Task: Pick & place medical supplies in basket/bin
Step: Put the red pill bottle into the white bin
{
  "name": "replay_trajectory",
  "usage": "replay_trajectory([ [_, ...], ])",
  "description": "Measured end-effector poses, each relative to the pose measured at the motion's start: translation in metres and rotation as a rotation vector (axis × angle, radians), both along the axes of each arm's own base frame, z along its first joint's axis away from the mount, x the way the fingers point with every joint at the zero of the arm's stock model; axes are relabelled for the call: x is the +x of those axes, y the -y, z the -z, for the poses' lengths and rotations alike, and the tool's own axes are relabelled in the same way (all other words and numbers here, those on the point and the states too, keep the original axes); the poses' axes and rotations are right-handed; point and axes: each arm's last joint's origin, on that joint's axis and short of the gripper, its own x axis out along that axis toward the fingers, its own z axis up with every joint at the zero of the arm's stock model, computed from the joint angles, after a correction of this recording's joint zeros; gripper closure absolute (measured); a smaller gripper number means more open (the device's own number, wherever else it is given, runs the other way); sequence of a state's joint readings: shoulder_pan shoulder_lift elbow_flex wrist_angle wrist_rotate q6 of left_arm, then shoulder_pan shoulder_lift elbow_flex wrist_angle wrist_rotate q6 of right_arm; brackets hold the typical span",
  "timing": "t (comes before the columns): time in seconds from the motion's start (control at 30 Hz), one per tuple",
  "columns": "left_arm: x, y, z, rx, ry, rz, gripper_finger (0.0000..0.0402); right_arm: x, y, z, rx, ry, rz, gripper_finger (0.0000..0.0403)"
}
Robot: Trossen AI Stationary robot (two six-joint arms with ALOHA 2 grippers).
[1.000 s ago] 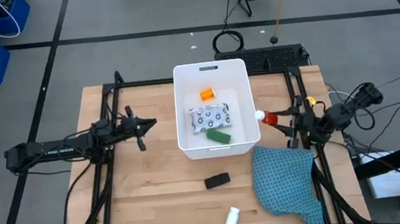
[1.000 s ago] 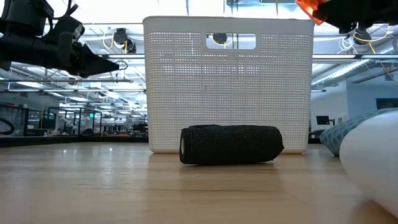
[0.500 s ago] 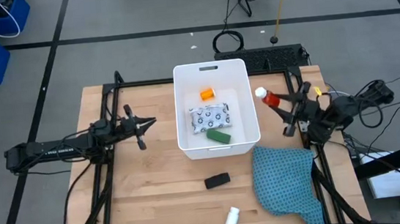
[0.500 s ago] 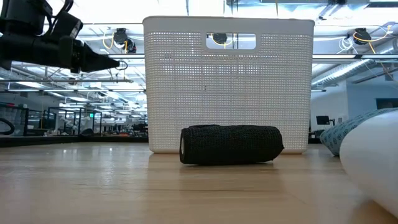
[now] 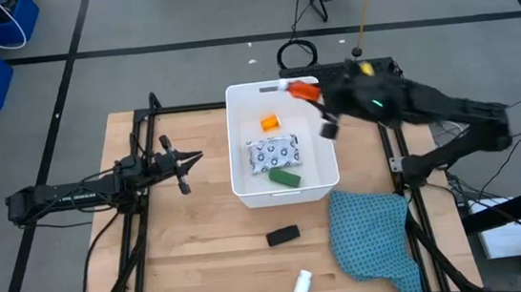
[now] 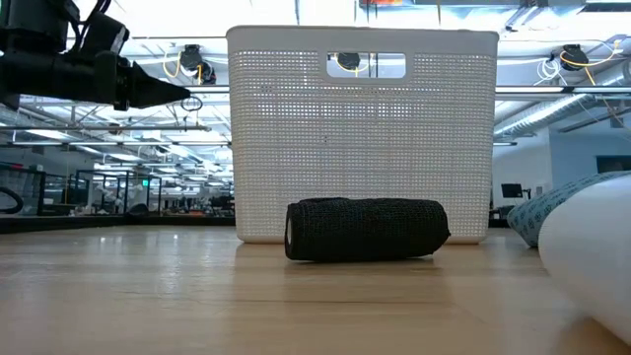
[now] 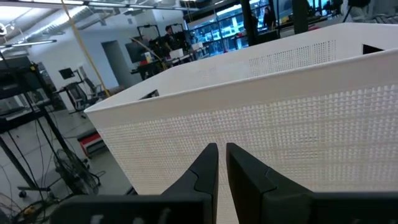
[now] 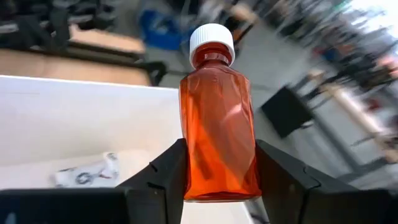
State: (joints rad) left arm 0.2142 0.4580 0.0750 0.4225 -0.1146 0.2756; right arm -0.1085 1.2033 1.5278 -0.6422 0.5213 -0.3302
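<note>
The white bin (image 5: 240,148) stands mid-table and holds an orange vial (image 5: 269,122), a white dotted packet (image 5: 274,152) and a green oblong (image 5: 285,176). My right gripper (image 5: 321,100) hangs above the bin's far right corner, shut on the small red bottle (image 5: 304,90). A black oblong piece (image 5: 283,235) and a small white bottle (image 5: 302,282) lie on the wood nearer the front. My left gripper (image 5: 190,159) waits shut, left of the bin, pointing level at its wall (image 7: 298,118). My right gripper pinches the red bottle's lower body (image 8: 219,168) between its two fingers (image 8: 166,171), one on each flat side. The white cap (image 8: 212,38) points away from the gripper. The bottle is lifted clear, high over the bin's rim.
A teal blue cloth (image 5: 375,240) lies at the front right of the table. Black frame rails (image 5: 140,138) run along the table's left and right sides. In the low view the black piece (image 6: 367,230) lies in front of the bin (image 6: 362,128).
My right gripper has risen and swung from just right of the bin toward the table's far edge and leftward, ending above the bin's far right corner. It stayed shut on the red bottle, which travelled with it.
</note>
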Motion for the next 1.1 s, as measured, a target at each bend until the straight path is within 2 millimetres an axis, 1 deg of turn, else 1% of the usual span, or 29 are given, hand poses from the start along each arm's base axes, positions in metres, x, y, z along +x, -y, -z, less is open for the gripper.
replay_trajectory([
  [0.07,0.0,0.0,0.0,0.0,0.0,0.0,0.0366,0.021,0.019,0.001,0.046,-0.059,-0.023,0.0254],
  [0.17,0.0,0.0,0.0,-0.001,0.0,0.001,0.0366,0.049,0.048,0.017,0.05,-0.184,-0.008,0.0255],
  [0.23,0.0,0.0,0.0,-0.002,0.0,0.002,0.0366,0.062,0.067,0.034,0.054,-0.273,0.024,0.025],
  [0.33,0.0,0.0,0.0,-0.019,0.004,0.003,0.0366,0.075,0.094,0.064,0.133,-0.391,0.059,0.0248],
  [0.47,0.0,0.0,0.002,-0.027,-0.008,0.006,0.0366,0.087,0.119,0.102,0.297,-0.499,0.014,0.0257],
  [0.57,0.0,0.0,0.004,-0.031,-0.03,0.006,0.0366,0.098,0.132,0.125,0.362,-0.536,-0.009,0.0258],
  [0.67,0.0,0.0,0.006,-0.033,-0.052,0.005,0.0366,0.107,0.141,0.148,0.387,-0.6,-0.007,0.0251],
  [0.83,0.0,0.0,0.008,-0.034,-0.07,0.004,0.0366,0.117,0.151,0.176,0.43,-0.654,0.02,0.0253],
  [0.97,0.0,0.0,0.008,-0.036,-0.078,0.004,0.0366,0.117,0.158,0.189,0.522,-0.642,0.114,0.0258],
  [1.1,0.0,0.0,0.009,-0.039,-0.088,0.004,0.0366,0.111,0.155,0.191,0.566,-0.686,0.143,0.0251],
])
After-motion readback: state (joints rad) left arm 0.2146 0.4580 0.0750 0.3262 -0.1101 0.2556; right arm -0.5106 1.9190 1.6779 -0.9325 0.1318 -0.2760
